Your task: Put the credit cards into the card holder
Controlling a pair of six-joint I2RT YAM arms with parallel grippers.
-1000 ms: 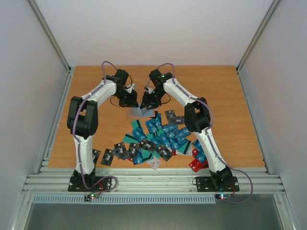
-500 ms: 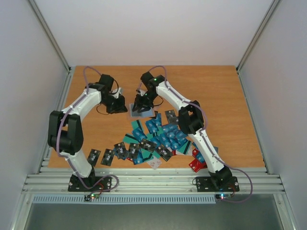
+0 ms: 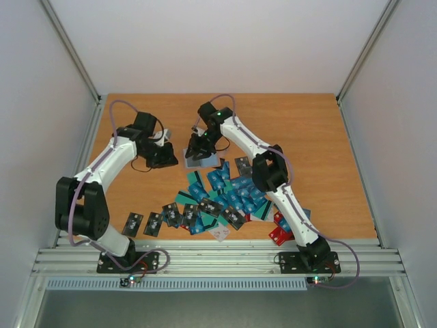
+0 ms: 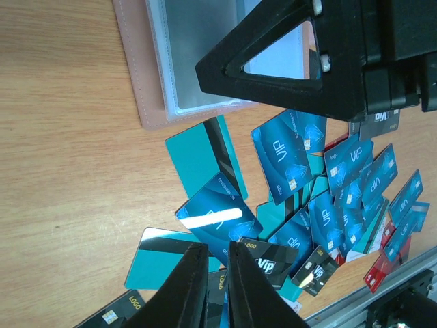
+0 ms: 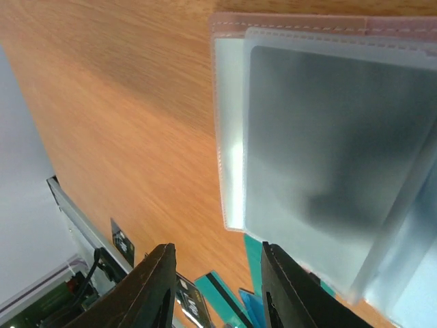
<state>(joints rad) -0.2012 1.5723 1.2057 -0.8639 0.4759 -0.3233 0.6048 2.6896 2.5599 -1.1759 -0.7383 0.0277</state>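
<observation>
On the counter (image 3: 328, 137), my left gripper (image 3: 169, 161) had swung away from the card holder (image 3: 205, 160), jaws nearly together, empty; my right gripper (image 3: 198, 152) hovered above it, jaws parted, credit cards (image 3: 229, 195) nearby.

A wooden bench (image 3: 321, 143) fills the middle of the top view. A taupe card holder (image 3: 203, 158) with clear sleeves is laid open at centre. Below it, a heap of blue, teal and black credit cards (image 3: 225, 195) is spread toward the lower edge, with red cards (image 3: 280, 234) at lower right.
</observation>
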